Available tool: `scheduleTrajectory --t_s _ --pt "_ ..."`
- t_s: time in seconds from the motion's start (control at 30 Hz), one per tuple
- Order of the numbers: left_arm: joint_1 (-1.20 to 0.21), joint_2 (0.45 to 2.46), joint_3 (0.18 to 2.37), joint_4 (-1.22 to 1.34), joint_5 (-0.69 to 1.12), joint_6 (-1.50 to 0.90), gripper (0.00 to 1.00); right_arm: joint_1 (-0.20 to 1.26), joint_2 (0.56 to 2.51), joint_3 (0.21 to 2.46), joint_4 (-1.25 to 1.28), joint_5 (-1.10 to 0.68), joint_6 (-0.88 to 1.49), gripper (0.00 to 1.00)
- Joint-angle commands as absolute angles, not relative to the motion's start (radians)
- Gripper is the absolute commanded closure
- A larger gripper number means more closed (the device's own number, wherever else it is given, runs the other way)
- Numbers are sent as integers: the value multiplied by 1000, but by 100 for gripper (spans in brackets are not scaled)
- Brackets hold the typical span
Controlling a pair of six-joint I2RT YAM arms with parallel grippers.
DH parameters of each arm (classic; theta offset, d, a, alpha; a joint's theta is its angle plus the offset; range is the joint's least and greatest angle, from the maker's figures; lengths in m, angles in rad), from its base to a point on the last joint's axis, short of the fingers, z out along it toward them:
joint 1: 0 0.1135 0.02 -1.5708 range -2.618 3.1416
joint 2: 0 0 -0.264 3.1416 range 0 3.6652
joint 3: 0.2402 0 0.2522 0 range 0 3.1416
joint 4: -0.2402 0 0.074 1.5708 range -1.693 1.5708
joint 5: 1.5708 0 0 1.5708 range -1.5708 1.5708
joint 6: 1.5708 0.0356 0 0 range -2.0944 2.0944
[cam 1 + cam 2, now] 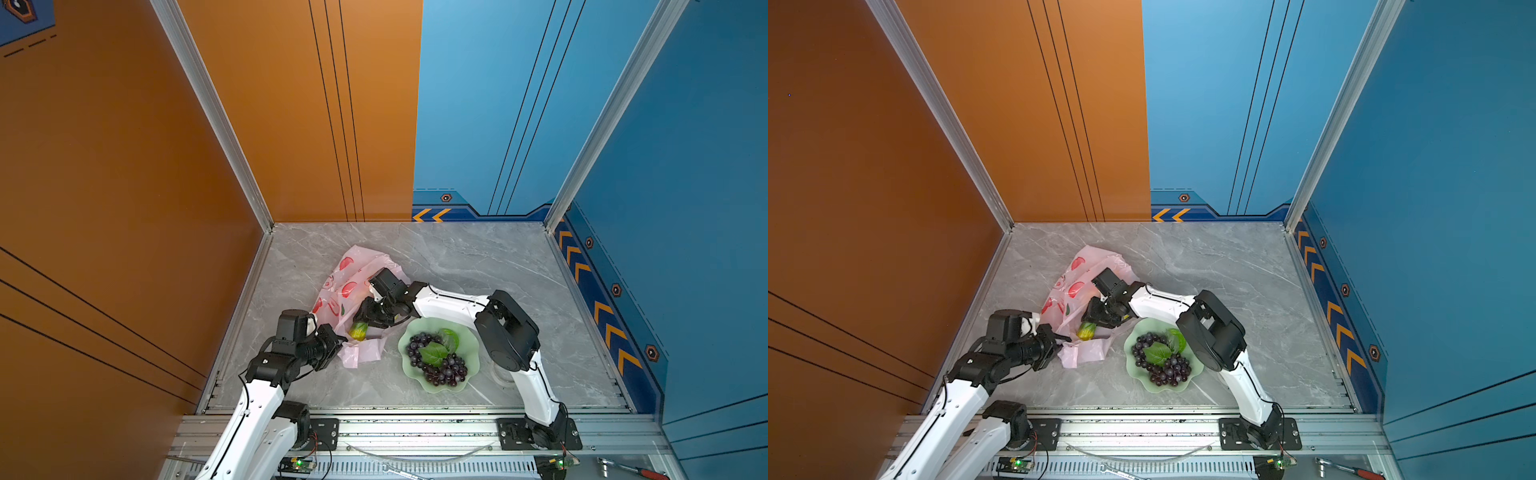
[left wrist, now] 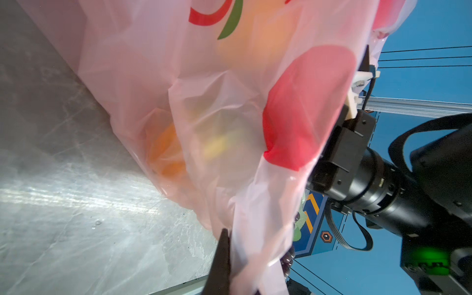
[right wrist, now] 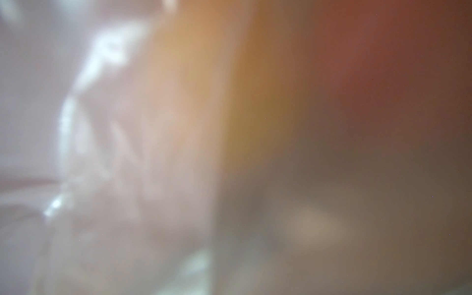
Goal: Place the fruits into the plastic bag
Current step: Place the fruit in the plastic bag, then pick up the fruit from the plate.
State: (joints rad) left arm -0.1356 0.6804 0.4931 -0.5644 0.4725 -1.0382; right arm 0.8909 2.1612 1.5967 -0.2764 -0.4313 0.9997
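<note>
- Plate [image 1: 440, 388]: pale green with a wavy edge, sits on the grey marble table [image 1: 478, 266]. It carries 1 bunch of purple grapes [image 1: 436, 365] with green leaves.
- Plastic bag [image 1: 353, 282]: pale pink with red peach prints, crumpled. It lies just beside the plate on the left arm's side and runs away from the arm bases. Its mouth faces the plate.
- Green-orange fruit [image 1: 358, 331]: lies in the bag mouth, near the plate rim but apart from it.
- Left wrist view: 2 blurred shapes, orange [image 2: 166, 153] and yellow [image 2: 219, 148], show through the film, so fruit is inside the bag.
- Left gripper [image 1: 343, 341]: on the far side of the bag mouth from the plate, jaws together, pinching the bag's edge. 1 dark finger [image 2: 221, 258] presses against the film.
- Right gripper [image 1: 362, 322]: reaches past the plate's far rim into the bag mouth, just above the green-orange fruit. Jaw state cannot be told, as the right wrist view is all blur.
</note>
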Motion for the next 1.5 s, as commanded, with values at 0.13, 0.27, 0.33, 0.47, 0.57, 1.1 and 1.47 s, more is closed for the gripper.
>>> scheduleTrajectory --t_s 0.13,0.27,0.33,0.47,0.57,1.1,1.47 --pt "-127 663 482 -564 448 -1053 100 893 2145 1602 -286 -436 985 44" --pt "-127 668 486 -565 448 -1051 100 885 2116 1594 -307 -424 970 38" --pt "-127 673 489 -565 450 -1050 100 881 2095 1587 -317 -417 963 36" --pt "-127 675 495 -565 451 -1049 100 871 2044 1583 -341 -394 940 30" --pt "-127 673 498 -563 454 -1049 100 857 2026 1580 -363 -375 920 30" --pt "-151 712 547 -544 451 -1048 100 674 1904 1594 -419 -329 840 30" --pt "-185 789 608 -506 446 -1033 100 643 1696 1581 -688 -310 698 30"
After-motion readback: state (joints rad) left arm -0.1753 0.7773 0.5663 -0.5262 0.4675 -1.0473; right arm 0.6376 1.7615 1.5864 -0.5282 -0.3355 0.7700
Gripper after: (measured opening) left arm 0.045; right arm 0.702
